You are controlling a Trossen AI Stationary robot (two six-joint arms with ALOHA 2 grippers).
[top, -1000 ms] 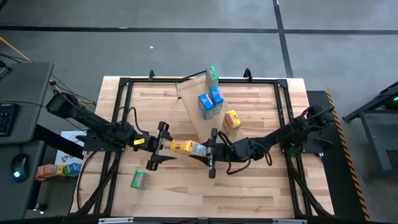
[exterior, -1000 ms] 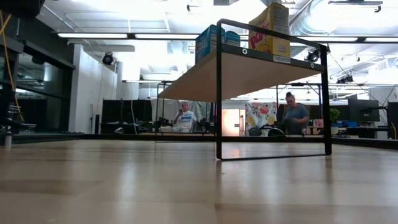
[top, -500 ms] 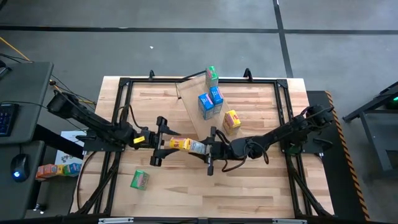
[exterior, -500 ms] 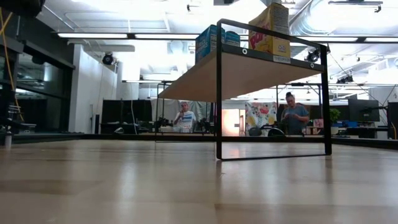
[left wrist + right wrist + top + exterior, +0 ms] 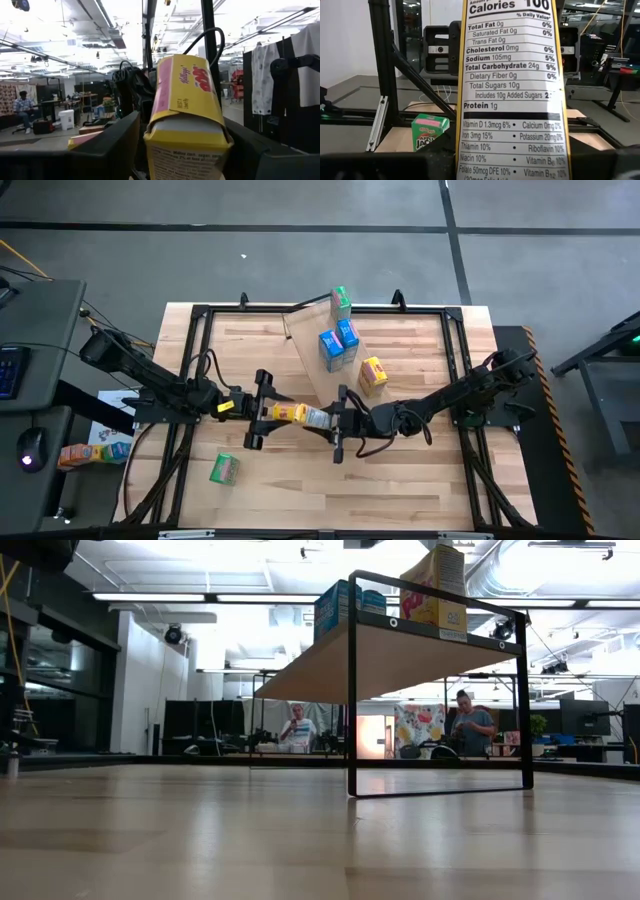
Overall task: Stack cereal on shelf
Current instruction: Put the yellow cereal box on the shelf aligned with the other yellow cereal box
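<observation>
We see a yellow cereal box [image 5: 298,415] lying between the two grippers above the mid-table. The right gripper [image 5: 338,425] grips one end of it, jaws closed on the carton. The left gripper [image 5: 262,412] has its fingers spread on either side of the box's other end; we cannot tell whether they press it. Beyond the grippers, the shelf [image 5: 312,360] carries two blue boxes [image 5: 337,345], a green box [image 5: 342,302] and another yellow box [image 5: 372,373]. A second green box [image 5: 224,469] lies on the table [image 5: 420,480] near the left gripper.
</observation>
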